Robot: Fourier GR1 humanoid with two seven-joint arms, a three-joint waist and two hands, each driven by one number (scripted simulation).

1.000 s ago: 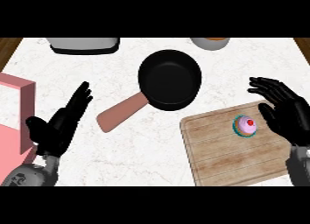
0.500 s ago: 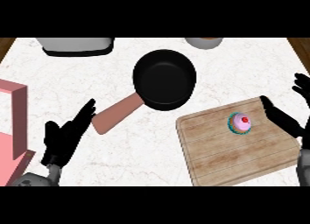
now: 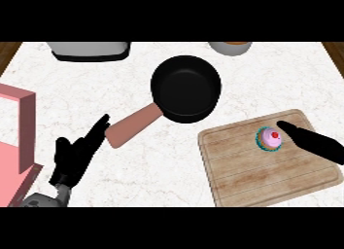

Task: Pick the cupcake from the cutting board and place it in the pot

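Your pot [image 3: 185, 88] is sitting empty; the right hand [image 3: 315, 142], a finger stretched out, is now just at the edge of the cupcake [image 3: 269, 138] on the cutting board [image 3: 268, 172].

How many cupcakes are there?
1. The cupcake sits on the wooden cutting board at the right, just beside the right hand. None shows elsewhere.

My matte black left hand [image 3: 73, 158] has slim, tapering fingers and joins a grey forearm cuff [image 3: 42, 199]; my black right hand [image 3: 315, 142] looks equally dark and glossless.
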